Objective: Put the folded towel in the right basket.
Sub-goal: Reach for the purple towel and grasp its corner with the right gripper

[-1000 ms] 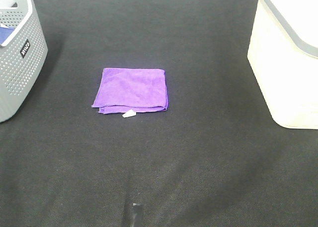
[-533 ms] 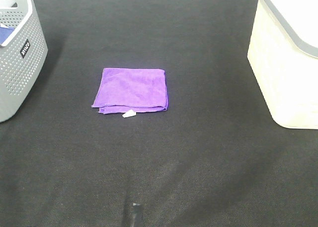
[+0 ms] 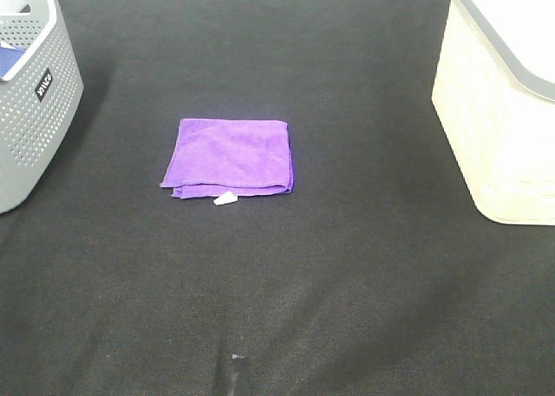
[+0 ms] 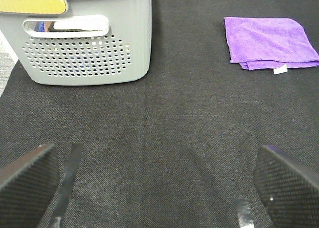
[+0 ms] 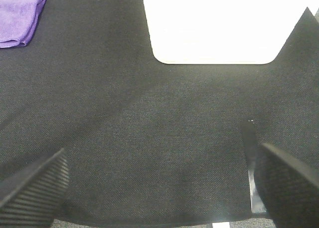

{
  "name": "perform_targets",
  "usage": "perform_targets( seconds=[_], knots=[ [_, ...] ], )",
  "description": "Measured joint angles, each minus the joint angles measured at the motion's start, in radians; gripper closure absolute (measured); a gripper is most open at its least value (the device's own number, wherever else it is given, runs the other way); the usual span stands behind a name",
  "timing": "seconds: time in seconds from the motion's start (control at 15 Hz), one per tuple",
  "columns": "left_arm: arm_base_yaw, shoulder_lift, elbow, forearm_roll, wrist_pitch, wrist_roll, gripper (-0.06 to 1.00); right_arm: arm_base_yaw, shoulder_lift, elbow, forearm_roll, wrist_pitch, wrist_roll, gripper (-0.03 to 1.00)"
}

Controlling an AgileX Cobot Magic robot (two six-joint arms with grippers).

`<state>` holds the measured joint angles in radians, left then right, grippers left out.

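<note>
Because the folded purple towel [image 3: 228,156] lies flat on the black cloth [image 3: 347,283] between the grey perforated basket [image 3: 30,101] and the cream right basket [image 3: 499,127], well apart from both, we hold our left gripper [image 4: 159,180] and right gripper [image 5: 162,185] spread wide and empty, presumably ready to reach.

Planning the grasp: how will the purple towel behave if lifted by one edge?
Probably floppy: the purple towel is soft cloth, so its folded layers along the near edge may droop or fall open. Likely light, being thin. Pushed, it would probably bunch rather than slide, since the black table cover looks textured.
</note>
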<state>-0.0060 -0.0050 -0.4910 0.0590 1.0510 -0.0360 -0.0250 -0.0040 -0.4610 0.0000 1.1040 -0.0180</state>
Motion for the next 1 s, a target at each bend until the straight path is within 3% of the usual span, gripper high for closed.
perform_targets(
  seconds=[0.53,0.67,0.87,1.0],
  knots=[
    [0.0,0.0,0.0,0.0,0.0,0.0,-0.04,0.0,0.0,-0.002,0.0,-0.001,-0.009,0.01],
    [0.0,0.0,0.0,0.0,0.0,0.0,-0.04,0.0,0.099,-0.084,0.0,-0.004,-0.011,0.01],
    [0.0,0.0,0.0,0.0,0.0,0.0,-0.04,0.0,0.643,-0.459,0.043,0.091,-0.008,0.01],
    [0.0,0.0,0.0,0.0,0.0,0.0,-0.04,0.0,0.916,-0.69,0.048,0.106,-0.008,0.01]
  ],
)
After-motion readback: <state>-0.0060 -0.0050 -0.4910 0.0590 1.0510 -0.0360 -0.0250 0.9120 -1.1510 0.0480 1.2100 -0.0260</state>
